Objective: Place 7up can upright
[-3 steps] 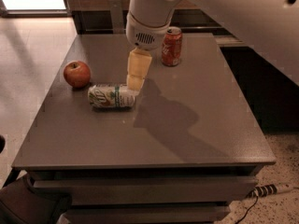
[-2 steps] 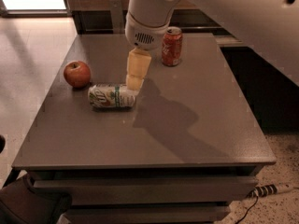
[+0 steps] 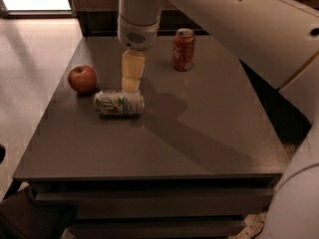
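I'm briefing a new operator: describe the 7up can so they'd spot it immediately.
On the grey table, look left, beside the red apple. The 7up can lies on its side beneath the robot's hand; unlike the upright red can, it is whitish with green lettering.

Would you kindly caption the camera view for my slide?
Claw at the 7up can, lying on its side near an apple.

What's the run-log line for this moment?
7up can: lying on side, not yet upright | gripper: over one end of it | apple: beside 7up can | red soda can: upright
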Available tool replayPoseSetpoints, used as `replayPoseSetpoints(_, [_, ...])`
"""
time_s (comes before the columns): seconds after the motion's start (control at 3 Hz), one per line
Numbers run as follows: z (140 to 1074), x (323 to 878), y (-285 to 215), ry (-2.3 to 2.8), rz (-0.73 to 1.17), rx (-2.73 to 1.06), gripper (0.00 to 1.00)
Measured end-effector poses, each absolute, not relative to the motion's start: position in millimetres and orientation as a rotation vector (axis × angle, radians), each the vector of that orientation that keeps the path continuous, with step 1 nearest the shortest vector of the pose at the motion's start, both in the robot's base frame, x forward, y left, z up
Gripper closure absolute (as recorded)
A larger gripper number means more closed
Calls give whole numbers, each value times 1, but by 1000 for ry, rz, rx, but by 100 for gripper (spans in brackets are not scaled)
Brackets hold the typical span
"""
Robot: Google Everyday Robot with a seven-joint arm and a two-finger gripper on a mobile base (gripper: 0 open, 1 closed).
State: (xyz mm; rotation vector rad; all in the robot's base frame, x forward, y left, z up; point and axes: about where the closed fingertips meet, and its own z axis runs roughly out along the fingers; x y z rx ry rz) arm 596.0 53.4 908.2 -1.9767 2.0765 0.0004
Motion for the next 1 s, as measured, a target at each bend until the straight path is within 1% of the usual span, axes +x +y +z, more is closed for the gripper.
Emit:
replayPoseSetpoints(0.33, [891,603,68,2094,46,-2010,0])
replayPoseSetpoints(0.67, [873,598,77,2125,80,-2019,0])
replayPoseSetpoints(1.0, [861,584,84,2157,73,-2013,0])
